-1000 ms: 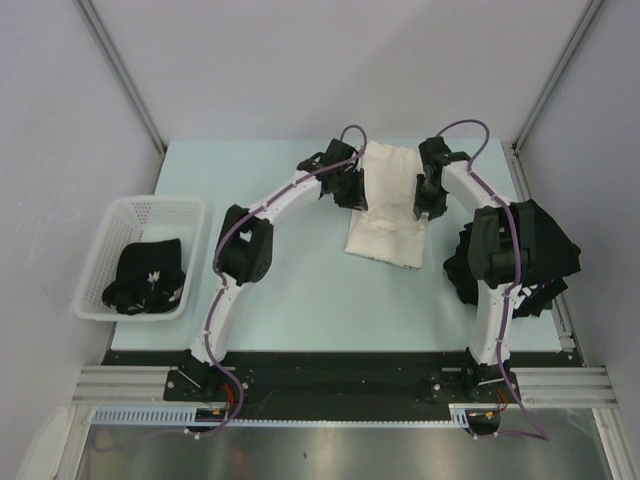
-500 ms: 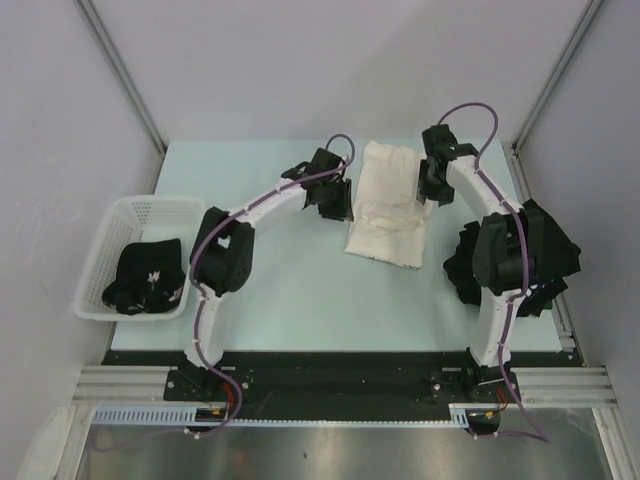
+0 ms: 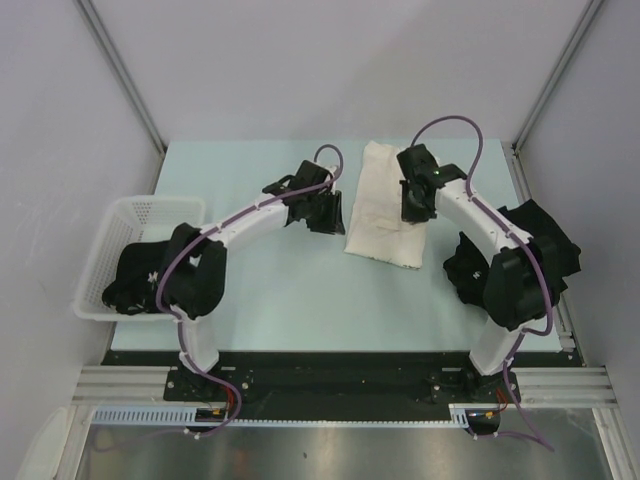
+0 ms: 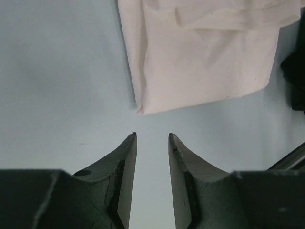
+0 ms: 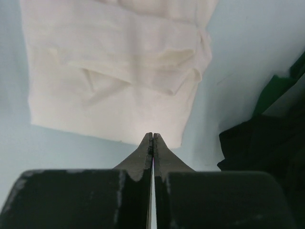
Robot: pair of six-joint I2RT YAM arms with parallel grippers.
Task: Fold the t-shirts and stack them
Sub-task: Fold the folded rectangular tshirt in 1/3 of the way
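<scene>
A cream-white t-shirt (image 3: 383, 205) lies folded into a rectangle at the middle back of the table. My left gripper (image 3: 327, 214) stands open just left of it; in the left wrist view its empty gripper (image 4: 152, 137) is over bare table, short of the cream t-shirt's (image 4: 205, 57) corner. My right gripper (image 3: 412, 207) is over the shirt's right part. In the right wrist view the gripper (image 5: 152, 136) is shut with nothing between the fingers, above the cream t-shirt's (image 5: 114, 71) near edge. A heap of black t-shirts (image 3: 525, 250) lies at the right.
A white mesh basket (image 3: 128, 215) stands at the left edge with a black t-shirt (image 3: 145, 278) with white print inside. The black heap (image 5: 267, 138) lies close beside the right arm. Frame posts stand at the back corners.
My left gripper has drawn back leftward off the cream t-shirt. The right gripper has risen over the shirt and shut. The shirt lies still.
</scene>
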